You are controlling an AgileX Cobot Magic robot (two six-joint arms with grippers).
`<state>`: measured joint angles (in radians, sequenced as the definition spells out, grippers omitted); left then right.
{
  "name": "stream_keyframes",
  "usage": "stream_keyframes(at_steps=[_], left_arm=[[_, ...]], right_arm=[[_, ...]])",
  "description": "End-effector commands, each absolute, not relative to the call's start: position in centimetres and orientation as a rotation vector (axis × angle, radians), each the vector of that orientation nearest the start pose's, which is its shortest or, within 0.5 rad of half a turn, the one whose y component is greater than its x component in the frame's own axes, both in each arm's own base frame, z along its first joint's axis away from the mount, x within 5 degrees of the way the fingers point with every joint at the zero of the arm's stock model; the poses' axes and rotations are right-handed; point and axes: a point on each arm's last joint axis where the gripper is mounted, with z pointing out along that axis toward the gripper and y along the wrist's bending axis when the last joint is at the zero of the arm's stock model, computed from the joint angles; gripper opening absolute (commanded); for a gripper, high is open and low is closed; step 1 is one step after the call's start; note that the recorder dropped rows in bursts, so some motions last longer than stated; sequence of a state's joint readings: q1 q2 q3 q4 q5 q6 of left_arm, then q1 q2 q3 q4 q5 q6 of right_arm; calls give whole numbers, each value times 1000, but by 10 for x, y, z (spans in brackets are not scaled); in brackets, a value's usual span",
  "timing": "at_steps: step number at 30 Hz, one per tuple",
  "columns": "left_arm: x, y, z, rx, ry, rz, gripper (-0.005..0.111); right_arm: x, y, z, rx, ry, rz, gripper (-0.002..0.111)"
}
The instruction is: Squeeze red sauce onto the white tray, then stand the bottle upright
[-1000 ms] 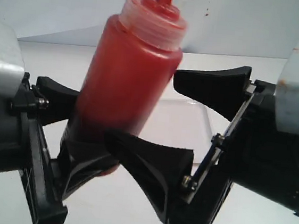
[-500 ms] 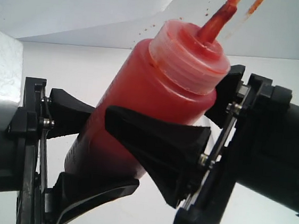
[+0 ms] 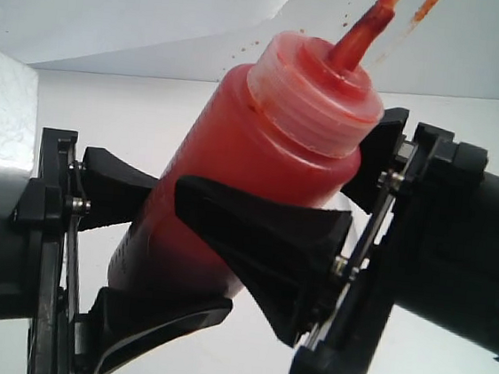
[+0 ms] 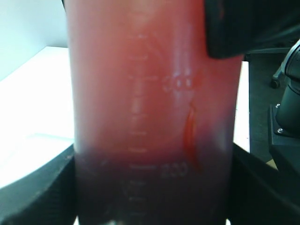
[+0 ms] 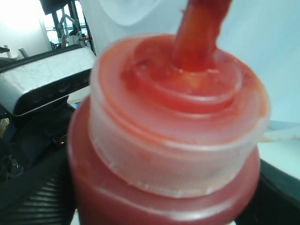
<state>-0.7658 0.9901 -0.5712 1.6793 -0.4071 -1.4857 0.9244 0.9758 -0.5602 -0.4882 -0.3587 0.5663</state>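
Red bottle [image 3: 281, 137] aslant within right gripper [image 3: 232, 181]

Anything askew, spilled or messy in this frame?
Yes. The bottle leans sideways, not upright, clamped between the left gripper and right gripper. Its nozzle cap is smeared red, and reddish specks dot the white backdrop.

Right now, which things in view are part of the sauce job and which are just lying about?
In the job: bottle, tilted, with its nozzle cap; left gripper on its lower body; right gripper on its upper body. Tray and sauce blob: cannot make out.
Lying about: dried specks on the backdrop; white table.
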Motion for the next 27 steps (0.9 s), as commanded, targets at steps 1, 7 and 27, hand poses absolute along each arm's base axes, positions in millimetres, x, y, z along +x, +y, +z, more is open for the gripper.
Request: stream_keyframes(at_steps=[1,7,27], left_arm=[[116,-164,293,1158,1600,-790,0],[116,-163,293,1154,1601,-786,0],[119,-163,293,1126,1614,-770,105]], right_arm=[[113,174,316,-786,1462,918,0],[113,174,316,-789,1464,912,0],[113,174,316,-792,1461,909,0]])
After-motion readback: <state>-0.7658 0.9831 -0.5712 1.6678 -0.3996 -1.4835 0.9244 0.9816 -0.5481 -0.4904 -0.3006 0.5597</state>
